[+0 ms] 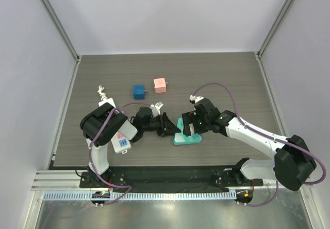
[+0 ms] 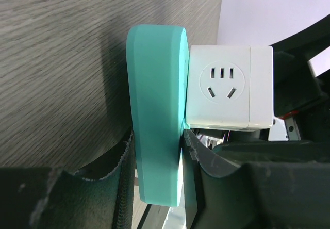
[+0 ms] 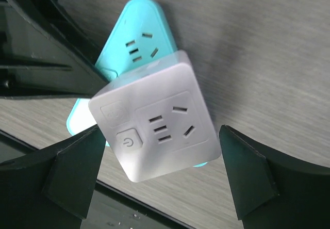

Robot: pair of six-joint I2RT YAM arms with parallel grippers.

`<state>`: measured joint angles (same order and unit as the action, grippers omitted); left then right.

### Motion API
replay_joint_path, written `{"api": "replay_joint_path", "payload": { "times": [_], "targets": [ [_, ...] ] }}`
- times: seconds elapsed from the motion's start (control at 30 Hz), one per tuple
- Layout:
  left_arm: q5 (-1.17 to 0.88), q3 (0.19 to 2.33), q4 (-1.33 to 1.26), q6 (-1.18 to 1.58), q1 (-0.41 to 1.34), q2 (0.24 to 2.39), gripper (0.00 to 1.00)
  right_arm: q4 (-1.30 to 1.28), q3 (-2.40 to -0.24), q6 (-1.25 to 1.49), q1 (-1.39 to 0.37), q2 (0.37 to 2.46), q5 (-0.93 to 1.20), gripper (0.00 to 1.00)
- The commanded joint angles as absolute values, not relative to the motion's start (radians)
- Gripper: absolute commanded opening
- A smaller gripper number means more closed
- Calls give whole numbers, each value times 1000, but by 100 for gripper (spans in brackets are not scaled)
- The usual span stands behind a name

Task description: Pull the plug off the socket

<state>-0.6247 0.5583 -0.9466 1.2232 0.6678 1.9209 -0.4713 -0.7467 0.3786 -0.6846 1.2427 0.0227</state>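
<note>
A teal socket strip (image 1: 180, 140) lies on the wooden table with a white cube plug (image 1: 188, 129) seated on it. My left gripper (image 1: 169, 128) is shut on the strip's near end. In the left wrist view the strip (image 2: 157, 84) sits edge-on between my fingers (image 2: 198, 154), with the cube (image 2: 227, 87) on its right face. My right gripper (image 1: 192, 125) is open and straddles the cube. In the right wrist view the cube (image 3: 154, 131) sits between the fingertips (image 3: 247, 172), with a gap on its right side and the strip (image 3: 131, 38) behind it.
A blue cube (image 1: 138, 91) and a pink cube (image 1: 160, 85) lie farther back on the table. A small white piece (image 1: 101, 91) lies at the far left. A white block with red and blue labels (image 1: 122, 140) sits by the left arm.
</note>
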Motion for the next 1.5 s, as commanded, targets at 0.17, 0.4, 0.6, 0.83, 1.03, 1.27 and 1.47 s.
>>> {"api": "replay_joint_path", "payload": {
  "times": [0.17, 0.4, 0.6, 0.83, 1.03, 1.27, 1.47],
  "targets": [
    [-595, 532, -899, 1175, 655, 1902, 0, -382, -788, 313, -695, 1250, -21, 89],
    [-565, 529, -876, 1172, 657, 1896, 0, -341, -767, 310, -696, 1261, -12, 85],
    [-548, 531, -859, 1180, 655, 1896, 0, -327, -753, 310, -698, 1278, -12, 79],
    [-532, 538, -818, 1177, 657, 1893, 0, -311, -742, 310, -701, 1298, 17, 76],
    [-512, 551, -763, 1160, 661, 1887, 0, -305, -738, 313, -703, 1305, 23, 76],
    [-483, 569, -697, 1138, 672, 1870, 0, -296, -741, 316, -701, 1298, 29, 70],
    [-443, 591, -614, 1120, 683, 1855, 0, -279, -739, 322, -701, 1260, 35, 56]
  ]
}}
